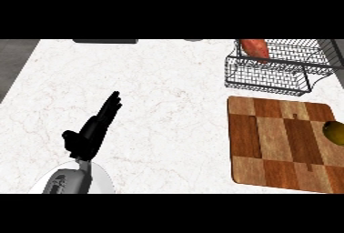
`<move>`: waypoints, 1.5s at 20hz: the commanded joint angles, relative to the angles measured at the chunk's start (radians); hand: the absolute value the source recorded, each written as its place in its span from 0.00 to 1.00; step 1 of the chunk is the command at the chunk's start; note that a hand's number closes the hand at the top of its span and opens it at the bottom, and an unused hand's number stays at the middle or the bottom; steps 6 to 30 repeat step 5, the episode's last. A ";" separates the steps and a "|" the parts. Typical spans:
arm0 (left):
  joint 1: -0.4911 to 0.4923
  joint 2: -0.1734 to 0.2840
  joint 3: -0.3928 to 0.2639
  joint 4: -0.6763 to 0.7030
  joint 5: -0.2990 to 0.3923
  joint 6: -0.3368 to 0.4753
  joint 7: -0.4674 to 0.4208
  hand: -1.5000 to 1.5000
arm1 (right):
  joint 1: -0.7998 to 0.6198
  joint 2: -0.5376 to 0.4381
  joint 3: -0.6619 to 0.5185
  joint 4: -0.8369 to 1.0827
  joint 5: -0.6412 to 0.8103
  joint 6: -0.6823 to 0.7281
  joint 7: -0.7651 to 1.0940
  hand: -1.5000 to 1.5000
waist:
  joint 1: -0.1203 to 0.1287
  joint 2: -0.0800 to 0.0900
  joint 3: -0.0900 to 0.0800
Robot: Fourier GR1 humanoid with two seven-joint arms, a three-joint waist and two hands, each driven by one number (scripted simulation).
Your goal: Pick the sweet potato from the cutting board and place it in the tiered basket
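Nearest to me, at the left, the robot's left hand (91, 129) rests over the white counter (168, 82); its fingers are straight and held close together, pointing away toward the far side; it holds nothing; the right hand is nowhere to be seen.

To the right lies the wooden cutting board (279, 145), flat on the counter; a small yellow-green thing (334, 133) sits at its right edge, partly cut off from sight; I cannot tell what it is; no sweet potato lies on the board.

Farther away, at the far right, stands the black wire tiered basket (269, 75); the sweet potato (256, 49) is already inside it, leaning up in the far left part; I think the job looks done.

The sweet potato looks firm and a bit heavy, with dull skin that should not slip much; I think the thick middle is the best place to hold it; the thin ends would wobble.

It is well apart from the left hand, far away and off to the right, with the wire walls around it.
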 commanded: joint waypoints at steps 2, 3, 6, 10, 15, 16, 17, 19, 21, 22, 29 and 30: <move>0.019 -0.005 -0.010 -0.013 -0.011 0.007 -0.013 0.50 | 0.131 -0.142 -0.067 0.049 -0.052 0.119 -0.082 0.00 | 0.014 0.008 0.004; -0.016 -0.003 0.002 -0.016 0.007 0.001 0.028 0.50 | 0.142 -0.176 -0.073 0.055 -0.057 0.151 -0.074 0.00 | 0.008 0.006 0.004; 0.013 0.001 -0.001 0.011 -0.010 0.001 -0.027 0.50 | 0.199 -0.206 -0.078 0.069 -0.062 0.236 -0.119 0.00 | 0.004 0.010 0.005; 0.013 0.001 -0.001 0.011 -0.010 0.001 -0.027 0.50 | 0.199 -0.206 -0.078 0.069 -0.062 0.236 -0.119 0.00 | 0.004 0.010 0.005; 0.013 0.001 -0.001 0.011 -0.010 0.001 -0.027 0.50 | 0.199 -0.206 -0.078 0.069 -0.062 0.236 -0.119 0.00 | 0.004 0.010 0.005; 0.013 0.001 -0.001 0.011 -0.010 0.001 -0.027 0.50 | 0.199 -0.206 -0.078 0.069 -0.062 0.236 -0.119 0.00 | 0.004 0.010 0.005; 0.013 0.001 -0.001 0.011 -0.010 0.001 -0.027 0.50 | 0.199 -0.206 -0.078 0.069 -0.062 0.236 -0.119 0.00 | 0.004 0.010 0.005; 0.013 0.001 -0.001 0.011 -0.010 0.001 -0.027 0.50 | 0.199 -0.206 -0.078 0.069 -0.062 0.236 -0.119 0.00 | 0.004 0.010 0.005; 0.013 0.001 -0.001 0.011 -0.010 0.001 -0.027 0.50 | 0.199 -0.206 -0.078 0.069 -0.062 0.236 -0.119 0.00 | 0.004 0.010 0.005; 0.013 0.001 -0.001 0.011 -0.010 0.001 -0.027 0.50 | 0.199 -0.206 -0.078 0.069 -0.062 0.236 -0.119 0.00 | 0.004 0.010 0.005; 0.013 0.001 -0.001 0.011 -0.010 0.001 -0.027 0.50 | 0.199 -0.206 -0.078 0.069 -0.062 0.236 -0.119 0.00 | 0.004 0.010 0.005; 0.013 0.001 -0.001 0.011 -0.010 0.001 -0.027 0.50 | 0.199 -0.206 -0.078 0.069 -0.062 0.236 -0.119 0.00 | 0.004 0.010 0.005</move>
